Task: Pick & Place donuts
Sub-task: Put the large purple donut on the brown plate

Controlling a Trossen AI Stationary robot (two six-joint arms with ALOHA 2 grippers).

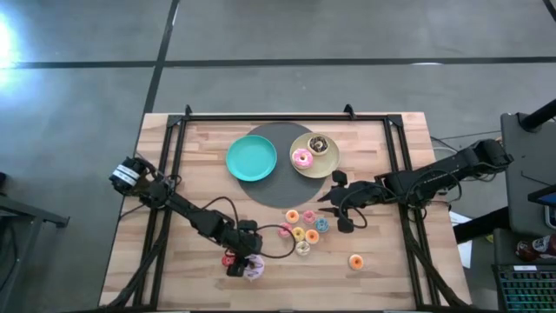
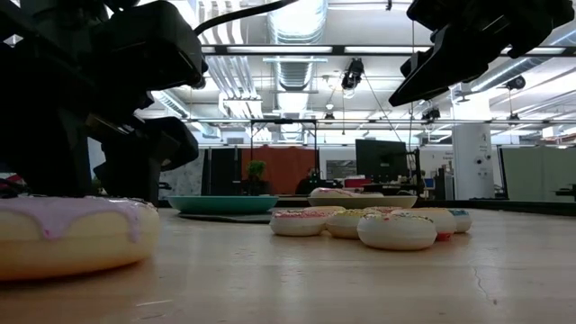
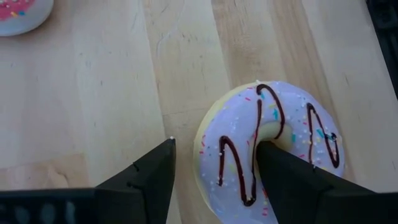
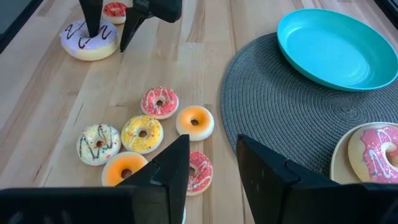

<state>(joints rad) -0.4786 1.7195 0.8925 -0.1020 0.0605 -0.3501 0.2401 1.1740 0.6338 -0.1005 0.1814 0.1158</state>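
The left gripper (image 1: 246, 263) was down at the near edge of the pale wooden table (image 1: 391, 278), its jaws spread open astride one side of the large lilac-frosted ring donut (image 3: 268, 149) with dark chocolate squiggles and sprinkles; one dark finger (image 3: 287, 177) stood in the donut's hole and the other finger (image 3: 152, 177) was on the bare wood just beside its outer rim (whether either pad pressed the frosting could not be told). A tiny red donut (image 4: 114, 10) lay just beside that big one. The right gripper (image 1: 339, 204) hovered over the edge of the round dark grey woven mat (image 4: 286, 106), fingers parted and holding nothing. Below it sat a cluster of tiny donuts: a pink-sprinkled one (image 4: 159, 102), an orange one (image 4: 195, 122), a yellow one (image 4: 142, 133) and a white chocolate-drizzled one (image 4: 98, 144), near each other on the wood. Another small orange donut (image 1: 355, 262) lay well apart. On the mat rested an empty round teal plate (image 4: 336, 46) and a beige plate (image 1: 328, 162) bearing a large pink-frosted donut (image 1: 301, 158) and a chocolate-brown one (image 1: 319, 144).
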